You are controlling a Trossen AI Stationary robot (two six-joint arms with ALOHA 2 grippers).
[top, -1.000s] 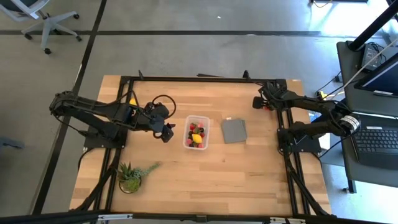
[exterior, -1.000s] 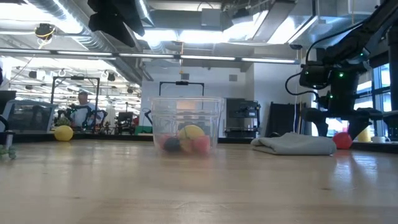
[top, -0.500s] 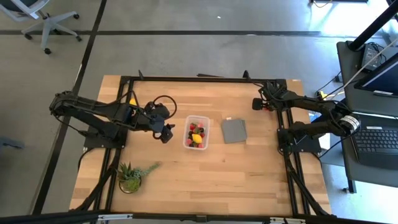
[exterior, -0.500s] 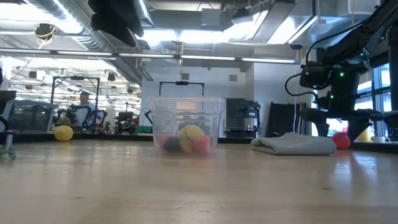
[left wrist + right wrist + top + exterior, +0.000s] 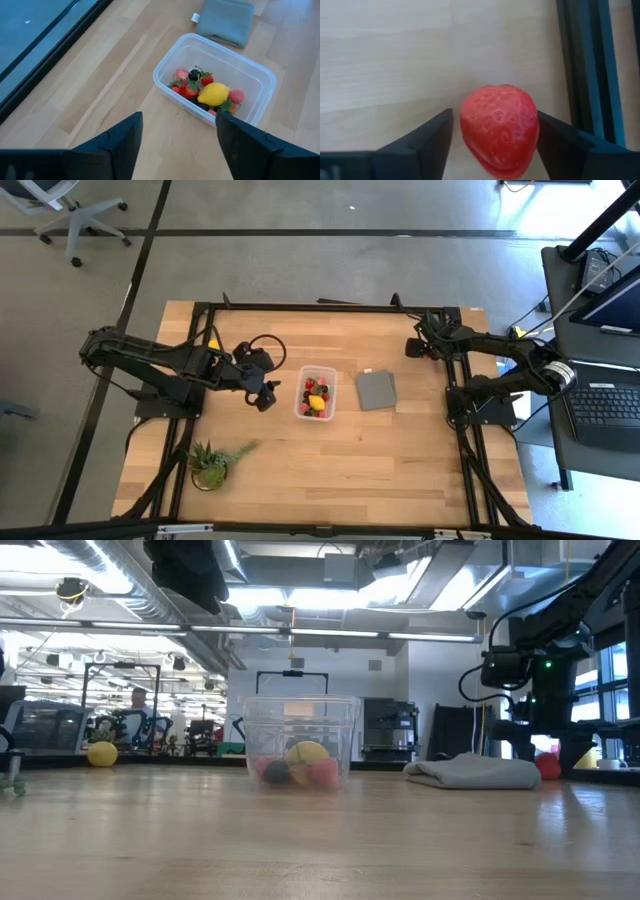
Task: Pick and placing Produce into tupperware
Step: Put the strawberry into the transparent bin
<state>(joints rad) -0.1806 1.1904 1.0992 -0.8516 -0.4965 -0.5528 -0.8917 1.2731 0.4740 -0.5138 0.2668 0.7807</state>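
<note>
The clear tupperware stands mid-table and holds red strawberries, dark berries and a yellow lemon; the low view also shows the tupperware. My left gripper hovers open just left of the tub, and its wrist view looks down on the tub's rim. My right gripper is at the table's far right corner, open. A loose red strawberry lies on the wood between its two fingers. Whether they touch it, I cannot tell. In the low view the strawberry sits behind the right arm.
A folded grey cloth lies right of the tub. A green potted plant stands near the front left corner. A yellow piece rests by the left arm's base. The black table frame runs beside the strawberry.
My right gripper has sunk a little toward the strawberry at the far right corner. The tub and its fruit have stayed put.
</note>
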